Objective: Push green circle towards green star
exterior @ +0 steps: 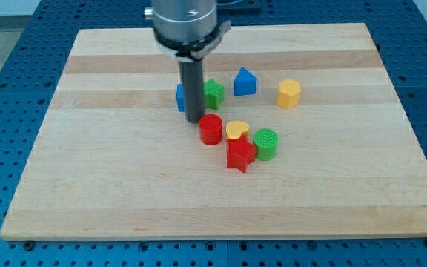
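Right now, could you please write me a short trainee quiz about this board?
1. True or false: my tip touches the green circle.
2. Which block lies nearest the green circle? A) blue triangle B) red star C) blue cube
3. Fill in: the green star sits just to the view's ____ of the rod.

Key: 1. False: the red cylinder and yellow heart lie between. 2. B. 3. right.
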`<state>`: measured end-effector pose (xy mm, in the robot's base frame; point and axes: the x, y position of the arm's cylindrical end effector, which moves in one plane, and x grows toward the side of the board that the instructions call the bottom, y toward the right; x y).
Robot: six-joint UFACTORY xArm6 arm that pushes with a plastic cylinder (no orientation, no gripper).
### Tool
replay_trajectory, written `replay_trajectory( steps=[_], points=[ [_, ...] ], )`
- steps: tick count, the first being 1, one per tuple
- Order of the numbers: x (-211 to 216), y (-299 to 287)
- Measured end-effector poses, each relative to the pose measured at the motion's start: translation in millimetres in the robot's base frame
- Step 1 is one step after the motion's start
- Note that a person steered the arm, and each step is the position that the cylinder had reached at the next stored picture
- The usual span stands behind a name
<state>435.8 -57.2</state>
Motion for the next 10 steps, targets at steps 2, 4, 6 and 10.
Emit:
replay_trajectory(
  steps=[2, 4, 6, 10],
  points=[
    [-23.0, -46.5],
    [-47.2, 17.1],
    [-30.8, 22.4],
    [71.1, 217.0]
  ],
)
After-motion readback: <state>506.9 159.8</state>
